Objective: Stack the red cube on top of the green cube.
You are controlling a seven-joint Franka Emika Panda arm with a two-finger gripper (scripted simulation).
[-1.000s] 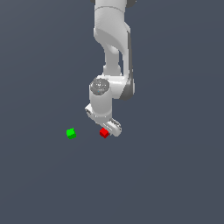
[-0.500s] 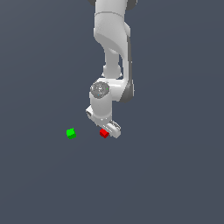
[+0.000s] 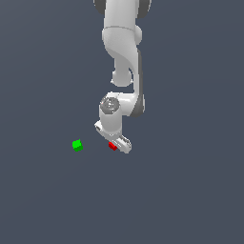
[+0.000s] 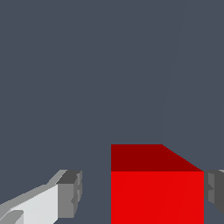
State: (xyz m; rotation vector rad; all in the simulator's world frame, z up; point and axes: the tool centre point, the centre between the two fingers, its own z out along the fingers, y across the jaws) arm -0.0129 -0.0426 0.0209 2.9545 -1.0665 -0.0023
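Note:
The red cube (image 3: 112, 146) sits on the floor under the arm, partly covered by my gripper (image 3: 116, 142), which is lowered around it. In the wrist view the red cube (image 4: 157, 192) fills the space between the fingers of my gripper (image 4: 142, 194). One fingertip (image 4: 214, 192) is right at the cube's side. The other fingertip (image 4: 70, 194) stands a clear gap away, so the jaws are open. The green cube (image 3: 77, 145) lies on the floor toward the exterior view's left of the red cube, apart from it. It does not show in the wrist view.
The floor (image 3: 181, 200) is a plain dark grey-blue surface. The white arm (image 3: 125, 57) rises from the gripper up to the exterior view's top edge.
The arm has come down, bringing the gripper lower around the red cube. Neither cube has moved.

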